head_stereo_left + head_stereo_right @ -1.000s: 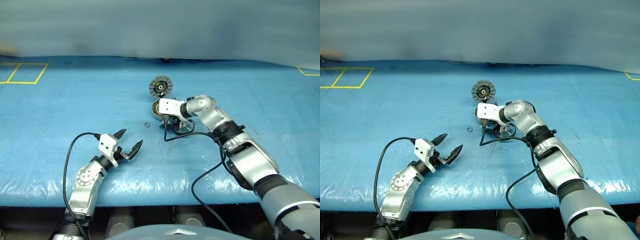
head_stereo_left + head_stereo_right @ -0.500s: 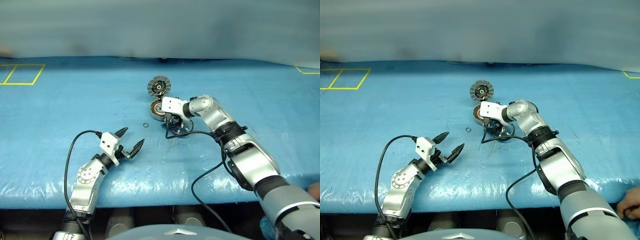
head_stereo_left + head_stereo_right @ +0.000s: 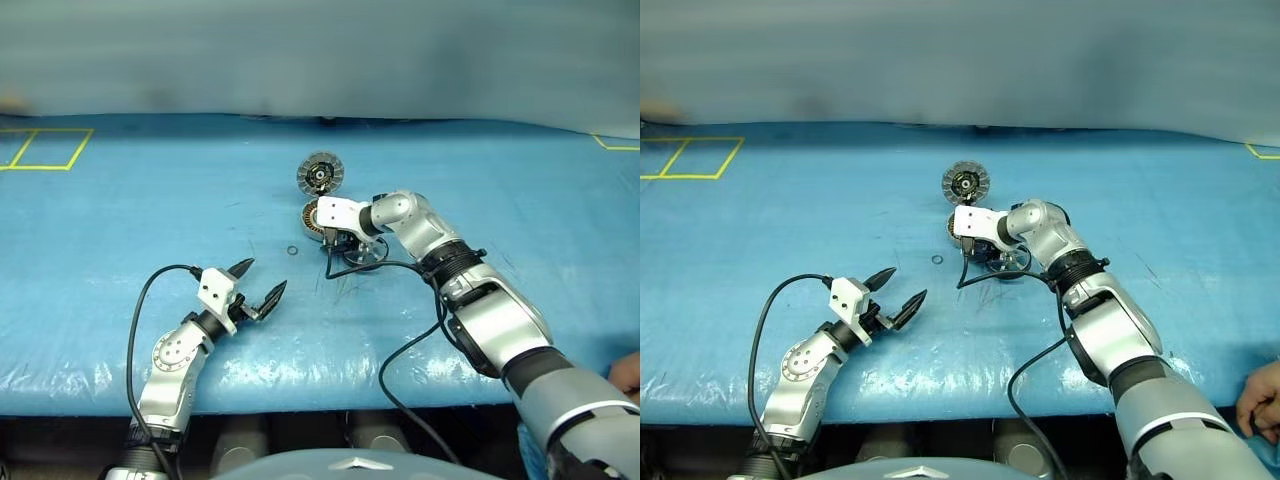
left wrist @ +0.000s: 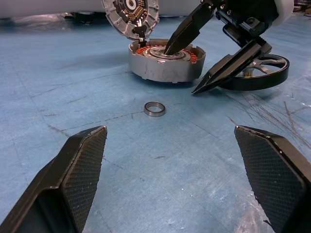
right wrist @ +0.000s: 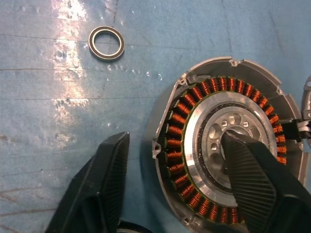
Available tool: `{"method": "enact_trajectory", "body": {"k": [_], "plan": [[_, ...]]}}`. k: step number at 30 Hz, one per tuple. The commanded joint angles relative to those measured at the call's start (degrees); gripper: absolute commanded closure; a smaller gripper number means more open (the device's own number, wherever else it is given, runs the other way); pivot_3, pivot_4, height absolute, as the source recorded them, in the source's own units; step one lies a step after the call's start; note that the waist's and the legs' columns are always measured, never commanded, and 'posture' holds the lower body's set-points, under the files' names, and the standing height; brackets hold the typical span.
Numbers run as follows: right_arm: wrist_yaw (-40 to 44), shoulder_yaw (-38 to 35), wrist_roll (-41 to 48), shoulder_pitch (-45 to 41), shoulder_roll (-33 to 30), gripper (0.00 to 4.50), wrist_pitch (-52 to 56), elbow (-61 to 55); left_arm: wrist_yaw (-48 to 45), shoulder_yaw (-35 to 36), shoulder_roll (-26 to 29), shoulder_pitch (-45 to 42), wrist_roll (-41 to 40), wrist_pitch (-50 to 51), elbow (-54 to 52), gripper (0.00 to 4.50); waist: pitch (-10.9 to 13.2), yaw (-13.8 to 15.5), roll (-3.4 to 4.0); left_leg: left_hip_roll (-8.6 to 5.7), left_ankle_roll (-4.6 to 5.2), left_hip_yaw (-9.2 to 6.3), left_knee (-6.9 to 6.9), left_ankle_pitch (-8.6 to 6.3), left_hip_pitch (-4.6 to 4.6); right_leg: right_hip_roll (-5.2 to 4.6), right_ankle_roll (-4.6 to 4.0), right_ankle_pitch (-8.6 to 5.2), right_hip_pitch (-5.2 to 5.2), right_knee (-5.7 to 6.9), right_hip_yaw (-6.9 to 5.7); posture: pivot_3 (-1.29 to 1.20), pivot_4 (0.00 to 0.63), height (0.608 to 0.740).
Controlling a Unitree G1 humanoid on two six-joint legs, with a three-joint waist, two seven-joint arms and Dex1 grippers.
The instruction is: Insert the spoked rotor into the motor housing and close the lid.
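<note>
Looking over the bench [image 3: 120,200], I see its blue cover stretching wide, with yellow tape squares at the far left corner. My right arm reaches out toward the middle of the bench, and my right gripper [image 4: 197,73] points down at the motor housing [image 4: 163,65]. Its fingers [image 5: 104,189] are spread apart and grasp nothing: one tip hangs over the silver centre of the housing, the other comes down outside the grey wall, close to the spoked rotor [image 4: 260,73]. My left gripper [image 3: 256,283] hovers nearer the front edge, left of the middle, well apart from the parts, with its fingers [image 4: 80,170] released wide and empty.

The motor housing sits about mid-bench, open, its ring of copper windings facing up. The lid [image 3: 320,174] stands tilted up on the housing's far side, joined to it, with its segmented inner face and dark centre turned toward me. The spoked rotor lies flat on the bench just beside the housing, on the right side, under my right wrist; I cannot tell whether it touches the housing. A small washer ring [image 5: 106,42] lies alone on the cover, near the housing on its left and front side.

A person's hand [image 3: 1262,398] shows at the front right corner.
</note>
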Motion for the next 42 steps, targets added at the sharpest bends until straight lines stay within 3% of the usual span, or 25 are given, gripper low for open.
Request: {"method": "enact_trajectory", "body": {"k": [1, 7, 12, 19, 24, 38, 42], "plan": [[-0.9, 0.0, -0.7, 2.8, -0.1, 2.23, 0.8, 1.3, 0.4, 0.7, 0.4, 0.2, -0.2, -0.9, -1.6, 0.0, -0.1, 0.0, -0.03, 0.0, 0.0, 0.0, 0.0, 0.0, 0.01, 0.0, 0.0, 0.0, 0.0, 0.0, 0.0, 0.0, 0.15, 0.74], [-4.2, -6.9, 4.6, 10.0, -1.2, 2.39, 5.6, -13.8, 0.4, 0.6, 0.7, 0.6, -0.3, -0.8, -2.0, 0.0, -0.1, 0.2, -0.03, 0.0, 0.0, -0.01, 0.06, 0.0, 0.0, 0.0, 0.03, 0.01, 0.02, 0.02, 0.0, 0.0, 0.15, 0.74], [-2.4, -11.4, 11.3, 24.9, -2.7, 2.39, 19.7, -47.1, 0.0, 0.6, 1.3, 0.8, -0.4, -0.2, -1.8, 0.0, 0.0, 0.6, 0.01, 0.0, 0.0, -0.07, -0.04, 0.0, -0.24, 0.0, 0.01, -0.02, -0.2, 0.01, -0.02, 0.0, 0.15, 0.74], [-4.0, -9.5, 13.4, 37.3, -4.8, 2.39, 33.6, -73.3, -1.0, -0.2, 1.4, -0.5, 0.0, 0.3, -0.4, 0.0, 0.0, 0.4, 0.05, 0.0, -0.01, -0.07, -0.07, -0.01, -0.33, 0.0, 0.09, -0.13, -0.31, -0.01, -0.04, 0.0, 0.15, 0.74], [-6.9, -6.3, 13.4, 42.5, -4.8, 2.39, 39.0, -79.2, -1.4, -0.8, 1.4, -1.1, 0.0, 0.6, 0.1, 0.0, 0.0, 0.4, 0.01, 0.0, -0.04, -0.05, -0.04, 0.01, -0.25, 0.0, 0.28, -0.24, -0.26, -0.01, -0.04, 0.0, 0.15, 0.74], [-16.9, -1.5, 10.2, 44.2, -3.7, 2.39, 38.5, -73.9, -1.5, -0.4, 2.4, -0.6, -0.1, 2.0, -1.4, 0.0, 0.0, 0.3, -0.06, 0.0, -0.04, -0.01, 0.07, 0.01, -0.15, -0.02, 0.09, -0.35, -0.13, -0.01, -0.01, 0.0, 0.15, 0.74], [-15.7, 0.0, 10.7, 44.3, -5.2, 1.12, 38.4, -75.0, -1.4, -0.4, 2.5, -0.6, -0.1, 2.2, -1.6, 0.0, 0.0, 0.4, -0.06, 0.0, -0.04, -0.02, 0.06, 0.01, -0.16, -0.02, 0.08, -0.35, -0.14, -0.01, -0.02, 0.0, 0.15, 0.74]]}}
